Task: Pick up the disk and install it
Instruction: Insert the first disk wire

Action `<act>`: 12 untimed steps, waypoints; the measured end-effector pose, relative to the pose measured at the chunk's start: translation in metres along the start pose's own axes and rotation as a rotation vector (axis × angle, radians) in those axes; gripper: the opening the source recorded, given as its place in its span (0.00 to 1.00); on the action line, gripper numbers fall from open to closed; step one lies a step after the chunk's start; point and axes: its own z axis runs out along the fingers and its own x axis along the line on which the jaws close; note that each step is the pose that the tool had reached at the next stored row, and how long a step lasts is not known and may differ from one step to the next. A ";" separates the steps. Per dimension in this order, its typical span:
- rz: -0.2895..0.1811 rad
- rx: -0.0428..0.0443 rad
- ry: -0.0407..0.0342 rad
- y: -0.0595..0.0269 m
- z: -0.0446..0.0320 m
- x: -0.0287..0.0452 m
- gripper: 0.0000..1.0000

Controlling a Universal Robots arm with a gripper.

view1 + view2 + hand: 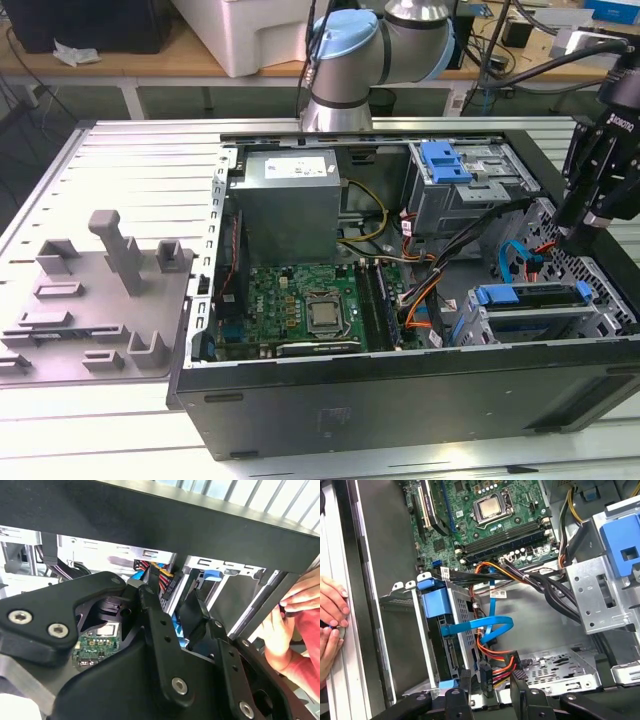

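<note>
One end effector (491, 685) hung released and empty by the drive cage (464, 625); approaching well probably meant staying clear of the cables (492, 656).

Hands (332, 602) cropped at edge, perhaps holding something tiny

**Open tower case on a slatted worktop**

Black computer case (400, 405) lies on its side, lid off, on a ribbed metal worktop (150, 160). Inside: green motherboard (290, 300) with bare processor (322, 316), and a grey power supply (290, 200) just beyond it. Metal drive cage (480, 190) with blue tab (445, 160) toward the exterior view's right. Blue flat cable (487, 625) loops over orange and red wires (495, 655). Grey moulded fixture (100, 290) sits beside the case, on the exterior view's left
</note>
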 end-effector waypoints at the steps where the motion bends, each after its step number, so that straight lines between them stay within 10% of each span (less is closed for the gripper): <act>1: -0.001 0.0000 0.0015 0.0000 0.0003 0.0000 0.44; 6: -0.023 0.0078 0.0297 0.0011 0.0049 -0.0066 0.44; 8: -0.033 0.0149 0.0911 0.0012 0.0061 -0.0079 0.36; 12: -0.035 0.0172 0.1076 0.0014 0.0067 -0.0084 0.27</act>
